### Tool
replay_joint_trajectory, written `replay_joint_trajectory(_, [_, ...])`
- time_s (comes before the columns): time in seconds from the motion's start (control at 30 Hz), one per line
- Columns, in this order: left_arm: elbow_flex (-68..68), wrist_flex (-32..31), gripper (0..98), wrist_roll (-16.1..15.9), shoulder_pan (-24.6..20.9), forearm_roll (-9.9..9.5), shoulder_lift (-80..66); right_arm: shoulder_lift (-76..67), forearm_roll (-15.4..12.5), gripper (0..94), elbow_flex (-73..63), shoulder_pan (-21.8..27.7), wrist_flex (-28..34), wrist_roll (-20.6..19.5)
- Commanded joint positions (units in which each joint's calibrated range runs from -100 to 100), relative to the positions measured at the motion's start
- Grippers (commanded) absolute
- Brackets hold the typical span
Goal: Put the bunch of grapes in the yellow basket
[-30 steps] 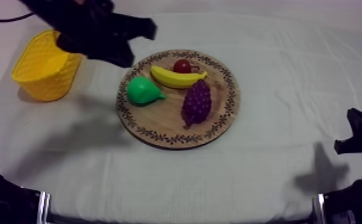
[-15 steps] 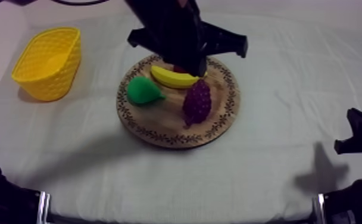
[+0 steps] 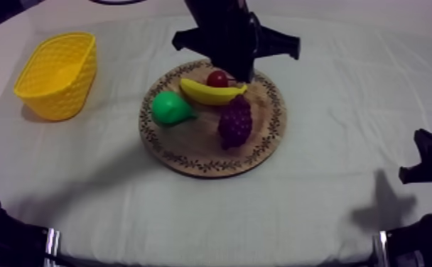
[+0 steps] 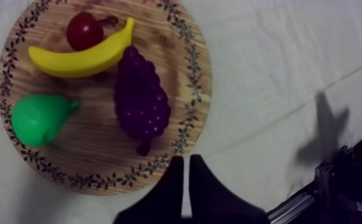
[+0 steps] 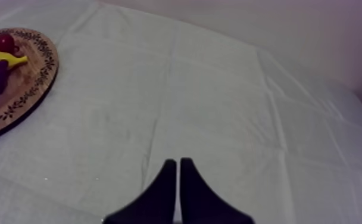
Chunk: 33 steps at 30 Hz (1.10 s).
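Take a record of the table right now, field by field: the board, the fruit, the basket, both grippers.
board: round wooden board with patterned rim, mid-table on the grey-white cloth
fruit on board: purple bunch of grapes, yellow banana, small red fruit, green pear
grapes: beside the banana, not gripped
basket: yellow basket, left of the board, apart from it
left gripper: shut on nothing, above the board
right gripper: shut on nothing, over bare cloth

My left gripper is hovering at the wooden board, bunch of grapes lying just ahead, banana beyond.
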Motion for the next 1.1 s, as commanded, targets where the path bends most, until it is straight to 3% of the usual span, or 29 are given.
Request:
replay_joint_trajectory(0.0, [-0.03,-0.02,8.4,0.24,-0.11,0.00,0.07,0.00,-0.02,0.3,-0.04,-0.02,0.02,0.02])
replay_joint_trajectory(0.7, [1.15,-2.28,73.7,-1.11,-0.37,1.96,2.54,0.00,-0.02,0.3,-0.04,-0.02,0.02,0.02])
replay_joint_trajectory(1.07, [3.13,-3.45,84.9,-0.80,-1.19,2.81,7.68,0.00,-0.02,0.3,-0.04,-0.02,0.02,0.02])
